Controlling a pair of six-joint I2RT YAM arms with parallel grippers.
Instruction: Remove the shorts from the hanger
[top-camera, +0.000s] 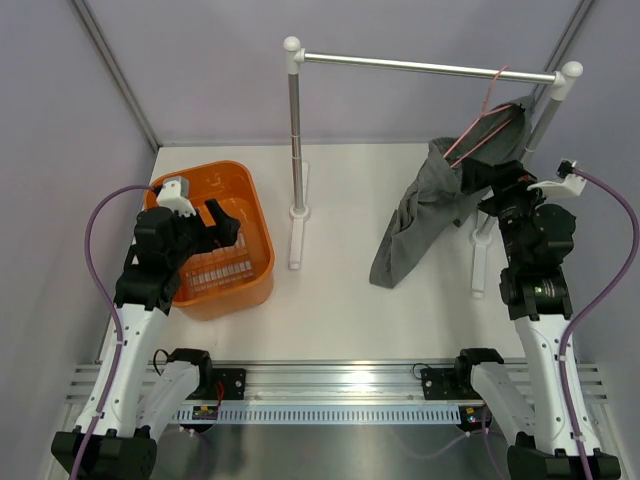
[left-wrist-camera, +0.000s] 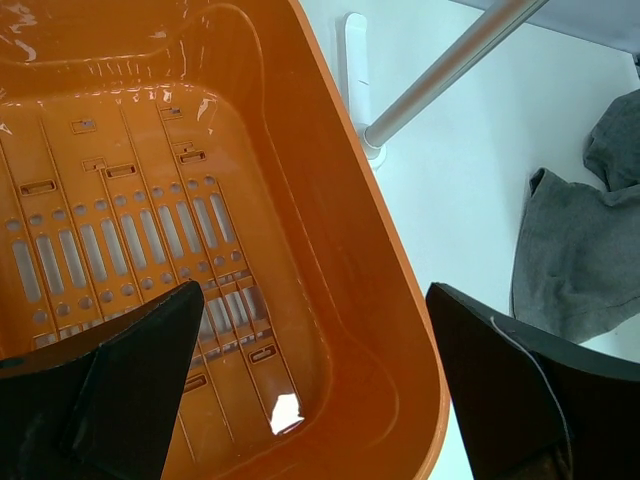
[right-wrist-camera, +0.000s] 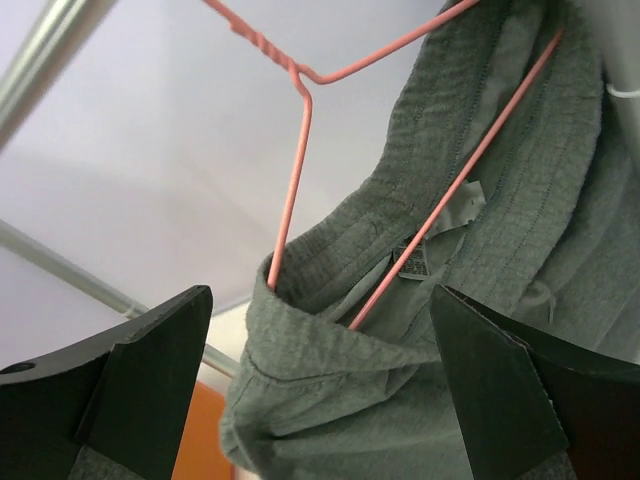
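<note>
Right fingers (right-wrist-camera: 120, 390) apart, shorts (right-wrist-camera: 330, 400) label (right-wrist-camera: 415, 262) only wrist-visible

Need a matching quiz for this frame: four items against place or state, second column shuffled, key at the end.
Column one:
1. shorts
2. hanger
3. basket
4. left claw

Column two:
A. hooked over the silver rail
B. open, above slotted orange plastic
C. standing on the left part of the table
D. dark grey, draped from pink wire

Pairs: 1-D, 2-A, 3-C, 4-B
</note>
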